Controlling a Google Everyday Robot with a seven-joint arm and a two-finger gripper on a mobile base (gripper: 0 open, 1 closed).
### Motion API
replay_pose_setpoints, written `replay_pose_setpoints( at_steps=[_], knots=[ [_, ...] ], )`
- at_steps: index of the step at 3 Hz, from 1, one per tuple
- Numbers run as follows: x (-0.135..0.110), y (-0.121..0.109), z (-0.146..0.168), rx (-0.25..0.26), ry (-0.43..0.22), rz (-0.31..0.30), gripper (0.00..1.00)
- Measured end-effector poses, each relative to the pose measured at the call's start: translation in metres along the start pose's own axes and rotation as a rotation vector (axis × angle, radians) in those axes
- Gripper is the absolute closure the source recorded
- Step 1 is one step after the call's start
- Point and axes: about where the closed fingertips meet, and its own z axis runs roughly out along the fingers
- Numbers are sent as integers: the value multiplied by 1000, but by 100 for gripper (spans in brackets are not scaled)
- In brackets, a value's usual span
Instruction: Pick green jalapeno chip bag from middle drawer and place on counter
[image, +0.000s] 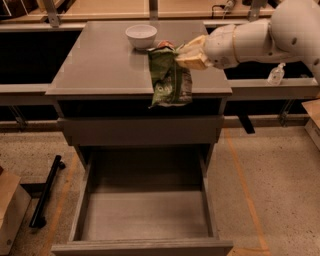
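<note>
My gripper (187, 56) reaches in from the right and is shut on the top of the green jalapeno chip bag (170, 80). The bag hangs from it over the front right part of the counter (100, 65), its lower end drooping past the counter's front edge. The middle drawer (145, 210) stands pulled open below, its grey floor bare. A red soda can (164, 45) is mostly hidden behind the bag's top.
A white bowl (141, 35) sits at the back middle of the counter. A shut flat drawer panel (140, 131) lies above the open drawer. A black bar (46, 192) lies on the floor at left, a cardboard box (10, 210) beside it. A clear bottle (276, 75) stands at right.
</note>
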Motion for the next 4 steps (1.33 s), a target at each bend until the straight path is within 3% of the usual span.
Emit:
replay_pose_setpoints(
  at_steps=[1,2,3,4],
  knots=[
    [-10,-52,26,85,6,-34,100],
    [-7,-87,64,147,-1,-61,100],
    [1,-105,100,188,-31,-77,85],
    [30,-104,181,119,-72,-122,62]
  ],
)
